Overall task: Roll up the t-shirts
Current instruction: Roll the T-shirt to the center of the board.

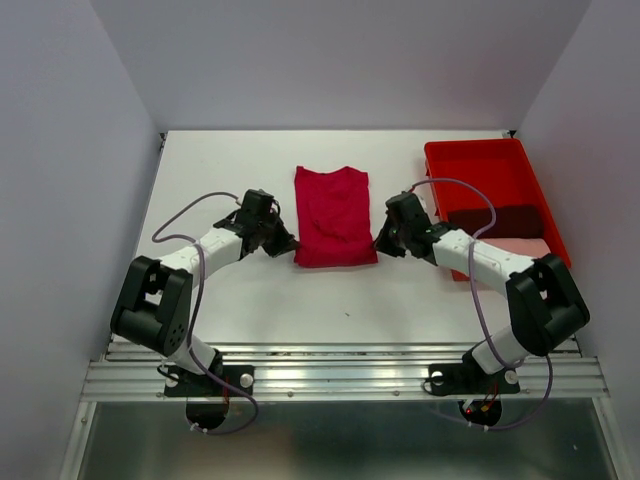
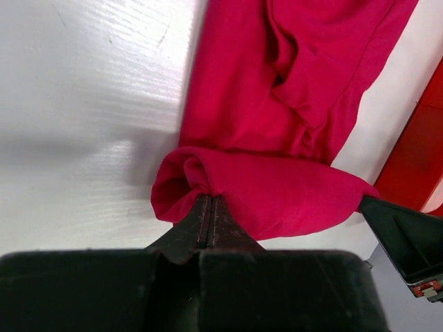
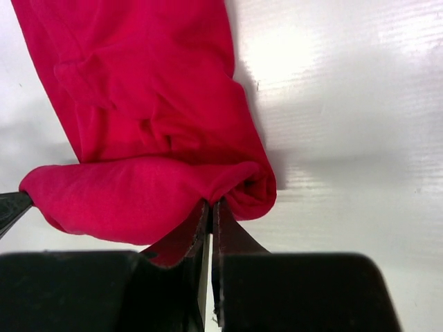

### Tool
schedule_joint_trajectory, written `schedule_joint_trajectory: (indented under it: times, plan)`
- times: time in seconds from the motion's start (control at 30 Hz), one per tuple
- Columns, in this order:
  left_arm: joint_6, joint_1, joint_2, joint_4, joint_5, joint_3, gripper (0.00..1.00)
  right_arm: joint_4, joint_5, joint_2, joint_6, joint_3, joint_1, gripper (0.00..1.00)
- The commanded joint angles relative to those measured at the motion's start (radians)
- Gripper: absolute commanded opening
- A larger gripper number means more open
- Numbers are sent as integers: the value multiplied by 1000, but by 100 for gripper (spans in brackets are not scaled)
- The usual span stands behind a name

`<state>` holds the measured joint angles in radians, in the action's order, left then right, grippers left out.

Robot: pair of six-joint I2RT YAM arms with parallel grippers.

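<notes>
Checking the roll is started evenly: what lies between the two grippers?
The crimson t-shirt: its rolled near edge runs from left gripper to right gripper, clearest in the top view.

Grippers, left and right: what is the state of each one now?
Left gripper: closed on the rolled near edge of the red t-shirt.
Right gripper: closed on the same edge, other end.

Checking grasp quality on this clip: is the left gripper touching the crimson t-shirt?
Touching. The left wrist view shows the left gripper shut on the rolled edge of the crimson t-shirt, cloth pinched at its tips.
</notes>
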<state>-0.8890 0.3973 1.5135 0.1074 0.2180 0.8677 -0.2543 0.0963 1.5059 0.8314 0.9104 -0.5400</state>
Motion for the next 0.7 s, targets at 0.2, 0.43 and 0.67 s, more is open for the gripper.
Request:
schedule_joint_trajectory:
  times: [0.2, 0.43, 0.67]
  plan:
    - [74, -38, 137, -35, 21, 141, 0, 23, 2, 100, -63, 120, 54, 9]
    - [111, -46, 226, -34, 17, 218, 0, 41, -15, 169, -78, 169, 84, 17]
    - [131, -49, 298, -32, 27, 263, 0, 47, -29, 175, -92, 202, 104, 48]
